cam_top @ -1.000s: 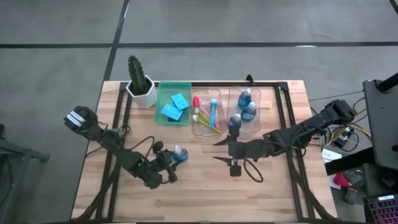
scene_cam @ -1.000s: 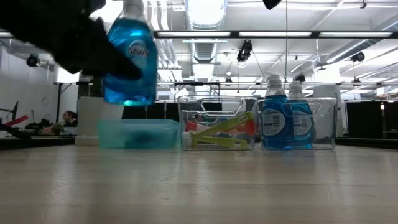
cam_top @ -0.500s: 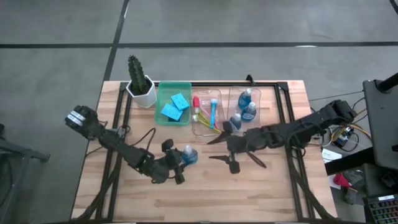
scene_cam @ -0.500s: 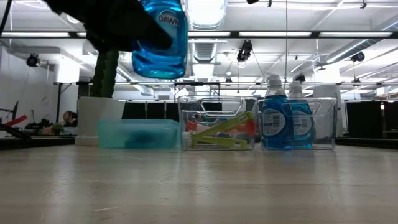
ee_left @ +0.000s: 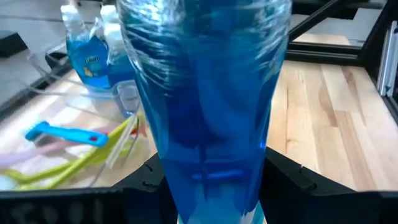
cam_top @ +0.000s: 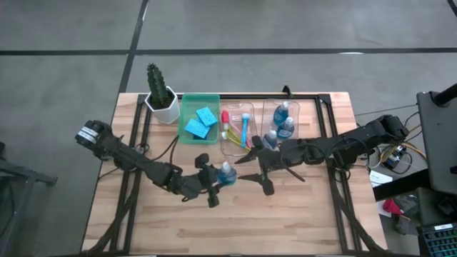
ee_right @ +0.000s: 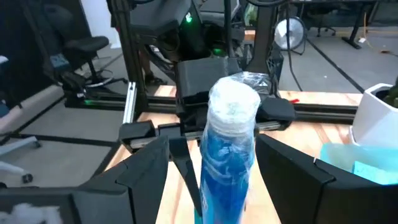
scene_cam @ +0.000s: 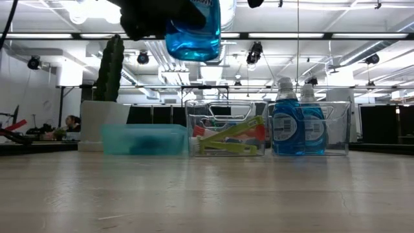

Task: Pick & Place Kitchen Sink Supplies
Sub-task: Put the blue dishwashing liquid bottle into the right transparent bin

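Stretching well above table — left end effector [cam_top: 216, 180] clamped on blue bottle [cam_top: 227, 173]; right end effector [cam_top: 251, 168] spread wide, empty.

Along the table's [cam_top: 314, 214] far edge stand, from left to right, the cactus pot [cam_top: 163, 106], the bin with sponges [cam_top: 199, 118], the bin with brushes [cam_top: 237, 128] and the bin with three bottles [cam_top: 283, 121]. In front of the brush bin, above mid-table, the left hand [cam_top: 216, 180] holds a bottle [cam_top: 227, 173] clear of the surface. The right hand [cam_top: 251, 165] faces it from just beside, fingers spread.
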